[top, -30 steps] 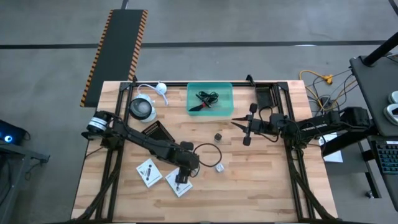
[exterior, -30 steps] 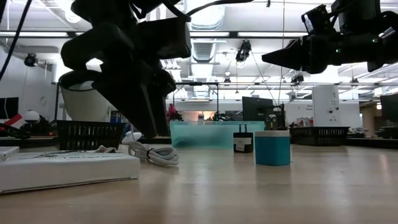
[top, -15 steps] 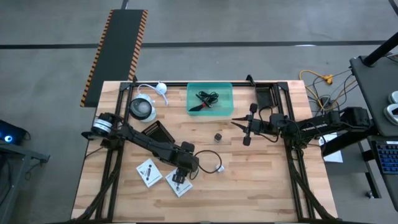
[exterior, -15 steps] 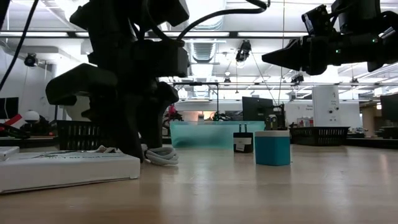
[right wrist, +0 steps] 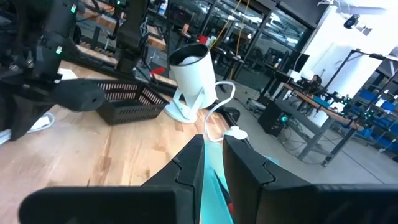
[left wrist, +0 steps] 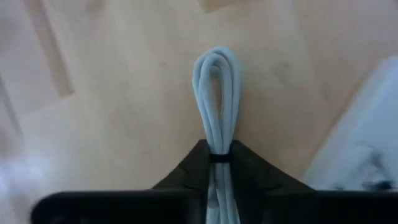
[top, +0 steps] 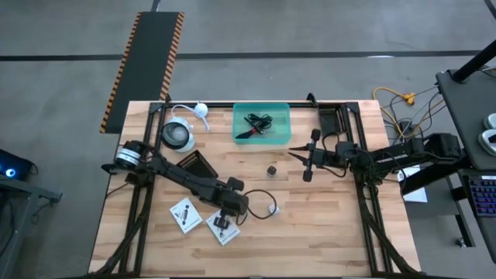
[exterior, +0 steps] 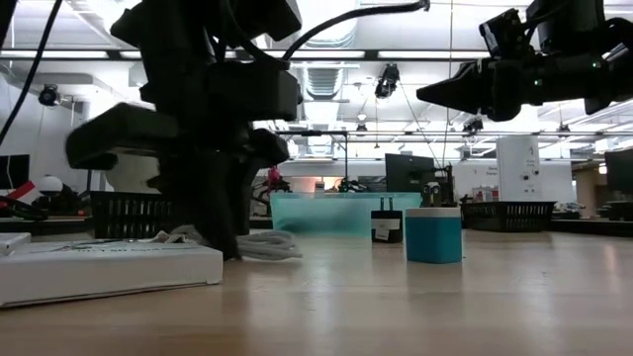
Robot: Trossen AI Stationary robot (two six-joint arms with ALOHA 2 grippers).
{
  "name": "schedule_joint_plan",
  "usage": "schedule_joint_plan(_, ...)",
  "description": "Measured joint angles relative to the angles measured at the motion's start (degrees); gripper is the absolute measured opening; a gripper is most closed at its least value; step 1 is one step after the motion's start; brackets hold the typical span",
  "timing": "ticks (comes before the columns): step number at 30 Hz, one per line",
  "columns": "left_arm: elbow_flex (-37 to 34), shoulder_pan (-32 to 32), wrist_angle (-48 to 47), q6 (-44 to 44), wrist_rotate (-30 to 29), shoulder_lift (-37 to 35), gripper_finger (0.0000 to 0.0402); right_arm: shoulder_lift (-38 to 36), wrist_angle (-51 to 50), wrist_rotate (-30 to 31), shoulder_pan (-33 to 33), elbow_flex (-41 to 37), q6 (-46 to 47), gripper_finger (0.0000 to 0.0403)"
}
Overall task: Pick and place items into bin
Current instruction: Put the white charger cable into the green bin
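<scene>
Item, pale grey looped cable bundle [left wrist: 216, 93]: pinched at its tie by the left gripper [left wrist: 219, 163] low on the table's near-centre, long axis running straight ahead from the fingers, translucent teal-green plastic bin [top: 262, 125] well apart at the far edge; right gripper [top: 295, 153] pressed together, idle, nearer that bin.

We see the teal translucent bin [top: 262, 122] at the tabletop's far middle, holding a coiled black cable [top: 258, 120] and a dark stick [top: 249, 132]. Two white printed packets [top: 186, 214] lie near the front-left. A looped pale cable [left wrist: 217, 99] sits pinched in the left end effector [top: 222, 225].
</scene>
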Motion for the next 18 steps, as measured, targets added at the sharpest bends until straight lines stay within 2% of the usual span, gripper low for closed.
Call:
schedule_joint_plan(4, 2.1, 0.8, -0.9, 2.9, -1.7, 0.0, 0.0021, 0.0, -0.4, 0.4, 0.0, 0.0, -0.2, 0.0048)
schedule_joint_plan(10, 8.7, 3.5, -2.3, 10.3, -6.3, -0.5, 0.0026, 0.0, -0.5, 1.6, 0.0, 0.0, -0.2, 0.0048)
schedule_joint_plan(16, 17.2, 10.6, -10.7, 13.5, -15.8, -0.7, 0.0022, 0.0, -0.7, 2.8, 0.0, 0.0, -0.2, 0.0048)
schedule_joint_plan(18, 19.5, 13.9, -10.8, 13.2, -16.9, -0.7, 0.0022, 0.0, -0.8, 2.8, 0.0, 0.0, -0.1, 0.0048)
